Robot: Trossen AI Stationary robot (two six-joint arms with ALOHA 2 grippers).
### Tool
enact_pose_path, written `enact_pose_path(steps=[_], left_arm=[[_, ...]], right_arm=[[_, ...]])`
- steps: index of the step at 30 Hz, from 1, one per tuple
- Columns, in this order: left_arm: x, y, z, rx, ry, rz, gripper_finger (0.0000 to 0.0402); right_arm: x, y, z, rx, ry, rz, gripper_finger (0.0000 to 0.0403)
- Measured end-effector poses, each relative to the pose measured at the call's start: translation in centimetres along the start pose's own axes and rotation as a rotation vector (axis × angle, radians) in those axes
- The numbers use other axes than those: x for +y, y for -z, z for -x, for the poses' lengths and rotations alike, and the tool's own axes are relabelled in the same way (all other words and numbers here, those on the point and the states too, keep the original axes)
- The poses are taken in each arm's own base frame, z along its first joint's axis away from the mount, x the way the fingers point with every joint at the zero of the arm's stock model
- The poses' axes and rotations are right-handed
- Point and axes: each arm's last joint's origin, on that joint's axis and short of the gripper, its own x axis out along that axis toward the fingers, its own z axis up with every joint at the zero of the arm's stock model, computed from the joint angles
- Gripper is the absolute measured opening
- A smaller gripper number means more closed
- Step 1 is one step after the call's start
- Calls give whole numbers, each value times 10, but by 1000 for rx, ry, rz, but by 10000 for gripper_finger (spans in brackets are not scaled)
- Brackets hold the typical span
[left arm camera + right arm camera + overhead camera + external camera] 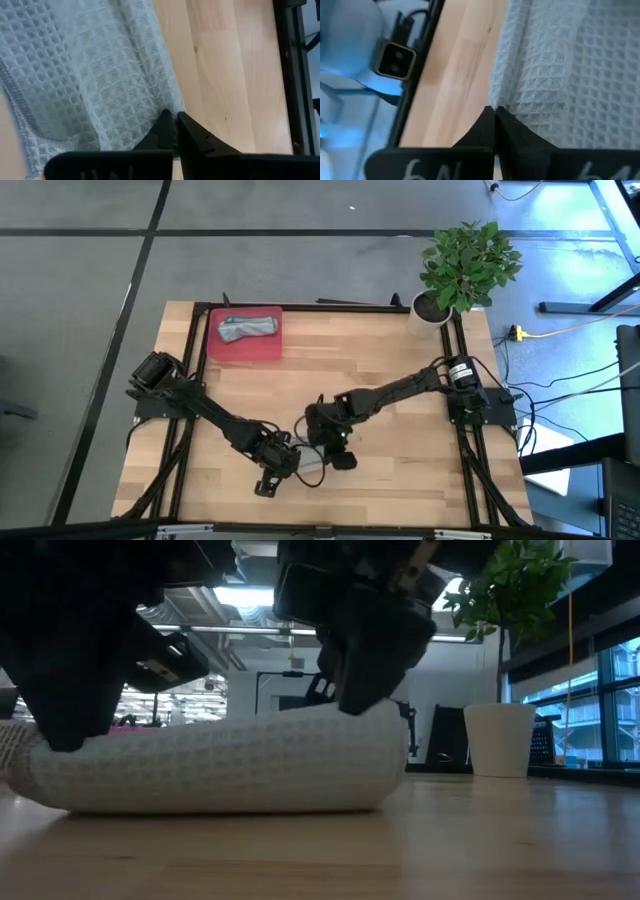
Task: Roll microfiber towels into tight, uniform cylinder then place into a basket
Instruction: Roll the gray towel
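Note:
A pale blue-grey waffle towel [215, 765] lies rolled into a thick cylinder on the table near its front edge; it shows small in the high view [312, 463]. My left gripper [283, 461] is shut at the roll's left end, and my right gripper [336, 452] is shut at its right end. A second, grey towel [247, 328] lies crumpled in the red tray [215, 350] at the far left. My left gripper pinches the towel's edge [167, 107] between its two shut fingertips [162, 125] at the roll's left end. The fingers slant down from above. The roll lies on the table. My right gripper pinches a fold at the towel's edge [505, 102] between its two shut fingertips [487, 117] at the roll's right end [385, 740]. The fingers come from above. The roll lies on the table.
A white pot with a green plant [462, 270] stands at the table's far right corner. Black frame rails [195, 380] run along the table's left and right sides. Bare wood [330, 360] lies between the roll and the tray.

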Motion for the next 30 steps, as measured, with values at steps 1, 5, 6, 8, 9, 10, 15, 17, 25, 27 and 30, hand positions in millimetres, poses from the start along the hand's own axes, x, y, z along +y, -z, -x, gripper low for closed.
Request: enact_pose_path(steps=[1, 5, 6, 8, 9, 10, 15, 17, 25, 27, 30], left_arm=[[1, 0, 0, 3, 6, 3, 1], [8, -3, 1, 12, 30, 24, 1], [10, -4, 1, 16, 39, 27, 1], [13, -5, 2, 18, 44, 38, 1], [15, -5, 2, 25, 50, 42, 1], [15, -5, 2, 28, 53, 44, 1], [18, -6, 2, 31, 56, 49, 0], [18, -7, 2, 26, 57, 30, 0], [22, -7, 2, 29, 42, 11, 0], [24, -6, 2, 37, 39, 15, 0], [25, -6, 2, 36, 36, -4, 0]], right_arm=[[-4, -1, 3, -5, -13, -22, 2], [-20, -2, 14, -20, -55, -134, 2], [-24, -2, 16, -24, -75, -158, 2], [-33, -1, 18, -22, -100, -202, 2], [-38, -1, 17, -25, -108, -224, 2], [-44, 0, 17, -24, -113, -253, 2], [-68, 3, 18, -29, -251, -321, 2], [-75, 5, 23, -32, -284, -341, 3], [-92, 0, 43, -114, -256, -362, 3], [-97, 0, 46, -132, -210, -386, 4], [-105, 2, 50, -146, -182, -402, 4]])
